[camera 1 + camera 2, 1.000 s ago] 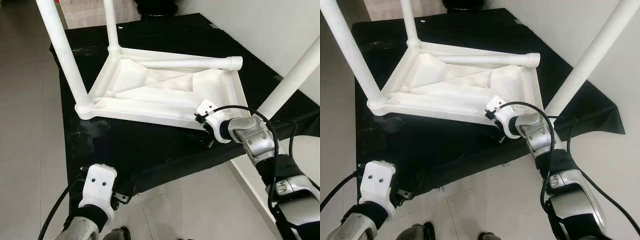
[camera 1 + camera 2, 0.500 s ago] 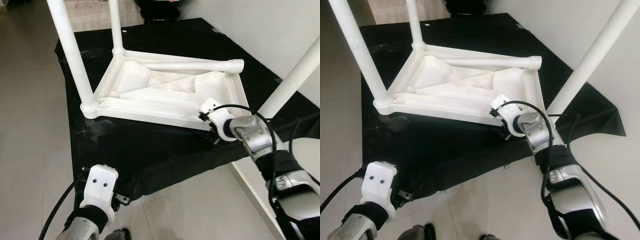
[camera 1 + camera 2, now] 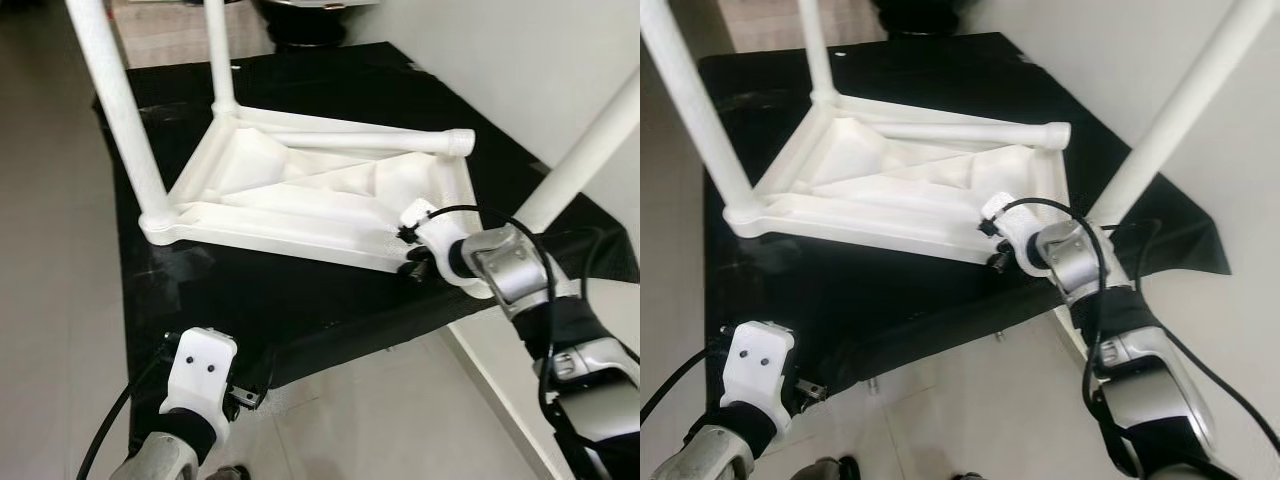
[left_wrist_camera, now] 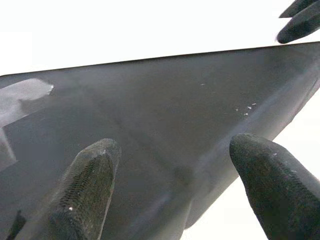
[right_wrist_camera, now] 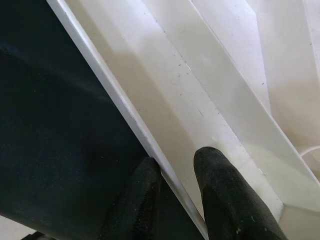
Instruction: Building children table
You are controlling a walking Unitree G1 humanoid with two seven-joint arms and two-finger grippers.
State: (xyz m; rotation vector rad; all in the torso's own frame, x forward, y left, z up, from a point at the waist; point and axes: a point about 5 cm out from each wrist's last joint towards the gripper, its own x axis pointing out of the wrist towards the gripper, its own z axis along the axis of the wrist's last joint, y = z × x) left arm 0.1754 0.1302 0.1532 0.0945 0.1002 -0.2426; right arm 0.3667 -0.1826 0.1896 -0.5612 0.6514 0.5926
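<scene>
- The white plastic table (image 3: 320,190) lies upside down on a black cloth (image 3: 300,300) spread over a raised surface above a pale tiled floor (image 3: 50,250).
- Two table legs (image 3: 110,100) stand upright in the corner sockets on the robot's left side; a third leg (image 3: 585,150) rises at the right, near the white wall (image 3: 540,60).
- A loose leg (image 3: 365,140) lies flat across the far edge of the underside.
- The right gripper (image 5: 175,200) is at the near right edge of the table. Its fingers (image 5: 225,195) are almost together, clamping the thin rim: one finger rests inside the underside, the other outside against the cloth.
- The left gripper (image 4: 172,185) is low at the near left, above the cloth's near edge, well apart from the table. Its fingertips (image 4: 92,175) stand wide apart and hold nothing.
- A black cable (image 3: 470,215) loops over the right wrist.
</scene>
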